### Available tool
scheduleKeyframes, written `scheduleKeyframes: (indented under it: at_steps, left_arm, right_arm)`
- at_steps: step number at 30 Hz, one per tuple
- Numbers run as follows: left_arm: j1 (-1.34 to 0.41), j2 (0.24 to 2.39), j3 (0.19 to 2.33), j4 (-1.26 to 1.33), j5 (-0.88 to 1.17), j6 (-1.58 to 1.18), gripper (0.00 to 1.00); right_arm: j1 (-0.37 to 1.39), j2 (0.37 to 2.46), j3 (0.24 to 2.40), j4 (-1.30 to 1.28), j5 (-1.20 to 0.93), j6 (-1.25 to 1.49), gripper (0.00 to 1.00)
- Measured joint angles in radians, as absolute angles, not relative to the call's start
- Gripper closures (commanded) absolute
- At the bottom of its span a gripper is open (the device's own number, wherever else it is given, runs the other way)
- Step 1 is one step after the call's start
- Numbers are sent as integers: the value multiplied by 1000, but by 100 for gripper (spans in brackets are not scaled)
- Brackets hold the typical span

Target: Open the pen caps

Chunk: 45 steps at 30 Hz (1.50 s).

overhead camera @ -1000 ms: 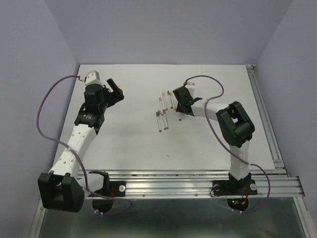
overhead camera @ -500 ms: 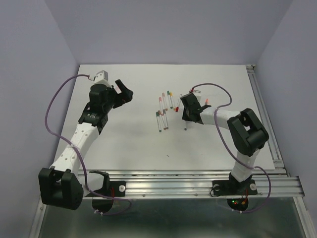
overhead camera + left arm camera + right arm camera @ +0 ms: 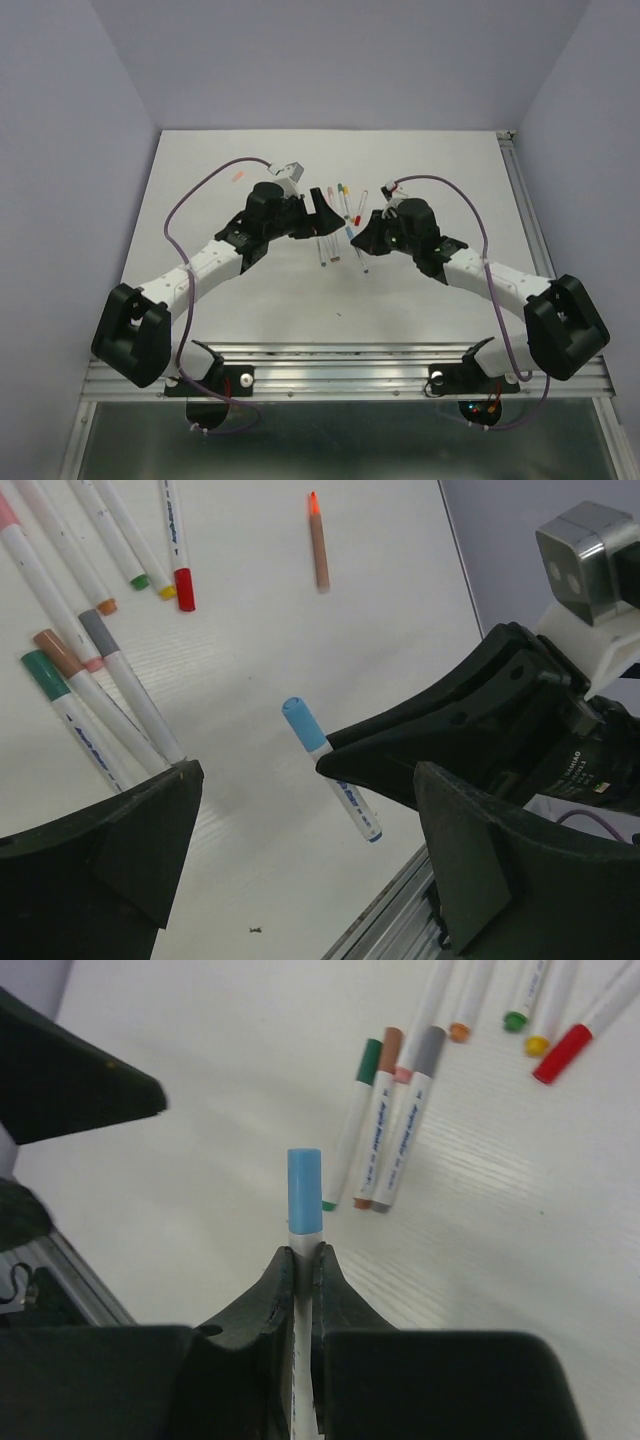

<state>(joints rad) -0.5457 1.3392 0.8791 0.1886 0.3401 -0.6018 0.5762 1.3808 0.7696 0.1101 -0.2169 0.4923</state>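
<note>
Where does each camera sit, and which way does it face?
Top external: above, behind the bases, facing down at the table; left arm and right arm show.
Left wrist: on that arm, looking between its open jaws at the blue-capped pen.
Right wrist: on its arm, along shut jaws clamping that pen.
Shared by both wrists: that pen.

Seen from above, the left arm [image 3: 200, 265] stretches low from its shoulder at 7 o'clock toward 2 o'clock, and its wrist turns the left gripper [image 3: 320, 218] to face 3 o'clock. Its jaws are spread wide with nothing between them. The right arm [image 3: 490, 280] lies just as low, running from its elbow at 4 o'clock toward 10 o'clock. The right gripper [image 3: 303, 1258] points to about 8 o'clock, its fingertips pinched tight on the barrel of a pen [image 3: 304, 1200]. The two grippers face each other, close but apart.
</note>
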Motion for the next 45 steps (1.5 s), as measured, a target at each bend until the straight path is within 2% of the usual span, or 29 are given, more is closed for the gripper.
scheduleKeyframes:
  at_steps: [5, 9, 11, 14, 16, 19, 22, 25, 27, 29, 32, 33, 35, 36, 37, 39, 40, 43, 45]
  left_arm:
    - [-587, 1351, 885, 212, 316, -645, 7]
    - [-605, 1351, 886, 238, 297, -686, 18]
    - [-612, 1353, 888, 249, 292, -705, 27]
    - [-617, 1361, 893, 264, 285, -730, 33]
    - [-619, 1361, 893, 266, 280, -743, 34]
    - [-621, 1361, 893, 270, 279, -760, 45]
    - [-621, 1361, 894, 274, 278, -772, 69]
    - [-622, 1363, 900, 286, 279, -789, 75]
    - [-624, 1368, 907, 296, 281, -799, 85]
    - [-624, 1373, 908, 298, 281, -803, 100]
    - [-624, 1380, 908, 294, 279, -807, 100]
    - [-624, 1383, 908, 292, 279, -808, 100]
    - [-624, 1389, 908, 288, 276, -810, 100]
    - [-624, 1390, 908, 287, 274, -810, 100]
    - [-624, 1390, 908, 287, 273, -811, 100]
    - [-624, 1390, 908, 291, 266, -815, 100]
    - [-624, 1390, 908, 297, 262, -816, 100]
    - [-625, 1390, 908, 308, 252, -818, 100]
    - [-625, 1390, 908, 311, 242, -820, 100]
  right_arm:
    - [591, 1346, 766, 207, -299, 521, 99]
    - [599, 1322, 738, 285, -349, 552, 99]
    - [604, 1319, 735, 304, -360, 564, 99]
    - [610, 1310, 735, 331, -368, 579, 99]
    - [611, 1301, 735, 348, -369, 585, 99]
    - [611, 1288, 735, 379, -373, 597, 99]
    - [611, 1284, 735, 398, -375, 604, 99]
    - [611, 1285, 735, 397, -374, 609, 99]
    - [611, 1285, 735, 400, -371, 609, 99]
    - [611, 1288, 735, 400, -364, 606, 99]
    - [611, 1299, 735, 401, -362, 604, 98]
    - [611, 1304, 735, 402, -362, 602, 93]
    - [611, 1309, 736, 400, -360, 598, 74]
    - [611, 1312, 736, 399, -359, 596, 70]
    - [611, 1316, 738, 395, -359, 593, 60]
    - [612, 1324, 746, 383, -360, 590, 57]
    - [614, 1333, 749, 378, -362, 585, 51]
    - [616, 1358, 754, 360, -378, 575, 51]
    - [617, 1374, 754, 346, -388, 575, 57]
